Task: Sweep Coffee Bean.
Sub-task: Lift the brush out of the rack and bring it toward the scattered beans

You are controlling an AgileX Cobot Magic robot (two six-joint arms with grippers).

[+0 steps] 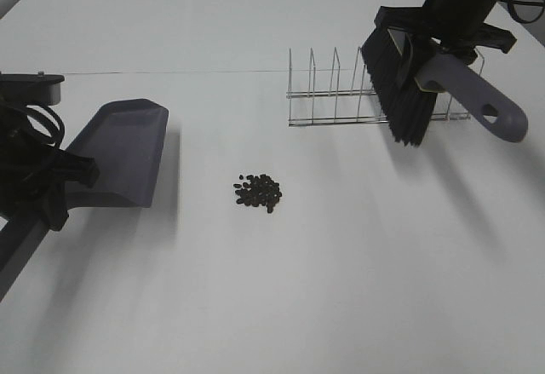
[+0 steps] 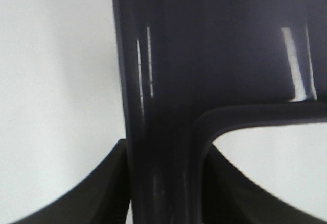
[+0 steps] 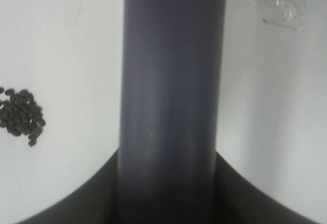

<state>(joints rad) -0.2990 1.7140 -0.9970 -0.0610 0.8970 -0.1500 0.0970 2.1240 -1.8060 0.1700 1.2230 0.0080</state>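
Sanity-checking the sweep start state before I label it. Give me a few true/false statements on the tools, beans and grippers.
1. The right gripper holds the brush by its handle. True.
2. The coffee beans are already in the dustpan. False: they lie in a loose cluster on the table, apart from the dustpan.
3. The left gripper has its fingers shut on the dustpan's handle. True.
4. The brush's bristles touch the coffee beans. False: the brush is over by the wire rack, well apart from them.
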